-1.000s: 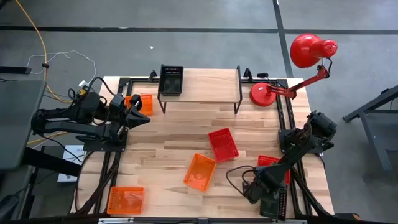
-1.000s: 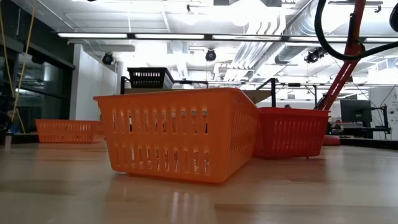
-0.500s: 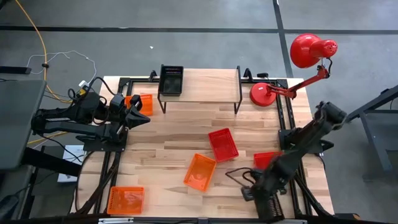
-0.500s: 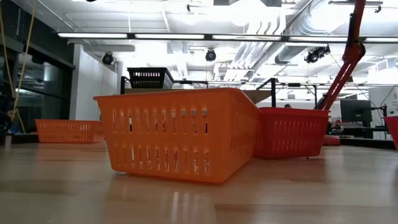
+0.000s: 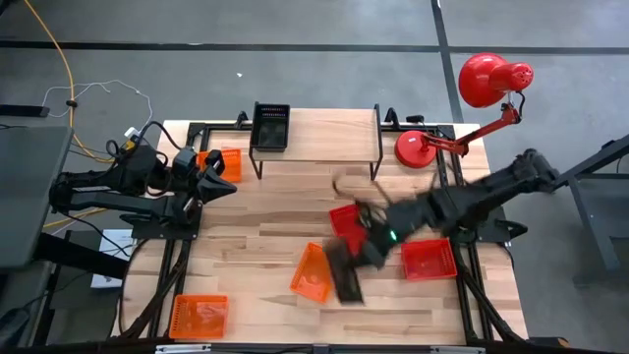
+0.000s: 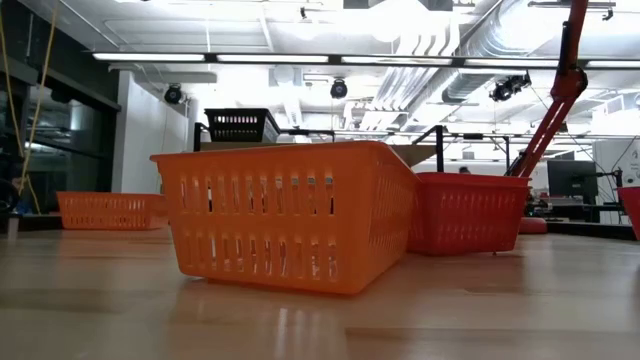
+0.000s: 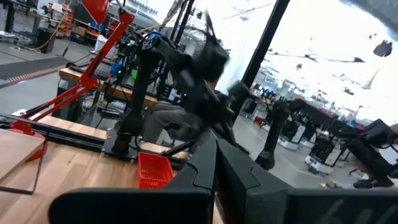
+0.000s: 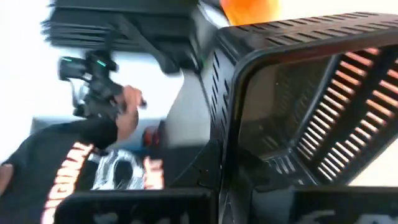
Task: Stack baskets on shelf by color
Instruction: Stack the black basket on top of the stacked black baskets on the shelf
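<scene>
My right gripper (image 5: 364,246) reaches over the table's middle, shut on a black basket (image 5: 344,278), which shows large in the right wrist view (image 8: 292,93). Another black basket (image 5: 270,126) stands on the left end of the shelf (image 5: 324,133). Lying on the table are a red basket (image 5: 346,218), an orange one (image 5: 313,273), a red one (image 5: 429,261) at the right, an orange one (image 5: 200,315) at the near left and an orange one (image 5: 224,162) by the shelf's left leg. My left gripper (image 5: 224,183) waits shut at the left, beside that basket. My right gripper holds the black basket by one wall (image 8: 225,146), which runs down between the fingers (image 8: 186,202). Blur hides whether one finger is inside. In the high view the basket hangs off the gripper toward the near edge, over the orange basket's right side.
A red desk lamp (image 5: 486,84) with its round base (image 5: 415,149) stands at the far right corner. Black frame rails (image 5: 452,187) run along the table's sides. Bare wood lies between the shelf and the middle baskets. A person in a dark printed shirt (image 8: 68,168) shows beyond the table.
My right arm has swung fast from the near right corner toward the table's middle, carrying the black basket off the near edge with it. The red basket at the right, partly covered by the arm before, now shows whole.
</scene>
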Motion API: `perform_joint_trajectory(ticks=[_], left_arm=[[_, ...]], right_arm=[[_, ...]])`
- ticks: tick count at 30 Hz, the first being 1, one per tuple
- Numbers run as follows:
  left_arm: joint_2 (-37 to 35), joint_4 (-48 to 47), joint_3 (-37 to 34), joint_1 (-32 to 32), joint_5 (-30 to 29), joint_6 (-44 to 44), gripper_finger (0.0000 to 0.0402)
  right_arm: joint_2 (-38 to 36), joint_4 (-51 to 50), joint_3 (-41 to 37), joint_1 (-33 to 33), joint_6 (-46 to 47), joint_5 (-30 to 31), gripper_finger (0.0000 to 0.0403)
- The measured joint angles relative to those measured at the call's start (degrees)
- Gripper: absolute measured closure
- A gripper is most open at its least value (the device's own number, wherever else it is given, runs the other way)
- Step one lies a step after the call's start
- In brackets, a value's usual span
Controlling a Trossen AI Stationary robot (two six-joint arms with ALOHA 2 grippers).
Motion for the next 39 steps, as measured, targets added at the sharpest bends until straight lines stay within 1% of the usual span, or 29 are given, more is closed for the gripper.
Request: perform_joint_trajectory(ticks=[3, 6, 8, 10, 11, 13, 16, 19, 21, 23, 25, 28, 31, 34, 39], left_arm=[[0.0, 1.7, 0.0, 0.0, 0.0, -1.7, 0.0401], [0.0, 4.5, 0.0, 0.0, -0.1, -2.8, 0.0401], [0.0, 6.7, 0.0, 0.0, -0.4, -3.8, 0.0401], [0.0, 8.7, 0.0, 0.0, -1.2, -5.1, 0.0401], [0.0, 9.7, 0.0, 0.0, -1.8, -5.9, 0.0402], [0.0, 11.2, 0.0, 0.0, -2.7, -7.8, 0.0401], [0.0, 12.5, 0.0, 0.0, -3.5, -9.2, 0.0401], [0.1, 13.3, 0.0, 0.0, -3.8, -9.2, 0.0402], [0.6, 13.4, 0.0, 0.0, -6.3, -9.9, 0.0401], [1.7, 13.3, 0.0, 0.0, -9.2, -11.4, 0.0398], [3.7, 13.3, 0.1, 0.1, -10.2, -11.7, 0.0390], [7.3, 13.2, 0.1, 0.0, -10.6, -12.1, 0.0366], [11.1, 11.4, 0.4, 0.1, -10.8, -13.5, 0.0331], [14.4, 5.0, 3.2, 0.8, -11.2, -15.1, 0.0290], [19.5, -6.5, 6.2, 2.8, -10.6, -22.3, 0.0225]], right_arm=[[2.9, -0.1, 7.4, -7.6, -19.0, -3.7, 0.0402], [6.6, -1.9, 16.5, -13.3, -39.4, -7.1, 0.0402], [9.3, -6.5, 23.3, -15.7, -54.4, -8.1, 0.0402], [12.4, -13.6, 30.5, -17.2, -69.4, -8.6, 0.0402], [13.9, -18.2, 34.0, -17.8, -76.0, -8.3, 0.0402], [17.3, -27.4, 40.9, -18.6, -86.3, -5.2, 0.0403], [22.3, -40.6, 49.9, -19.3, -97.1, 1.7, 0.0403], [26.8, -50.0, 56.7, -19.7, -104.9, 6.9, 0.0403], [29.3, -54.4, 60.0, -19.8, -108.4, 9.5, 0.0403], [31.5, -58.3, 62.5, -19.5, -111.7, 10.8, 0.0403], [33.2, -61.1, 63.8, -18.9, -114.7, 12.4, 0.0403], [33.8, -62.5, 62.5, -17.4, -118.7, 15.3, 0.0403], [33.8, -64.1, 60.1, -15.7, -121.2, 16.9, 0.0403], [33.9, -65.3, 57.9, -13.9, -122.1, 19.8, 0.0403], [33.8, -65.5, 52.8, -11.7, -123.4, 24.0, 0.0403]])
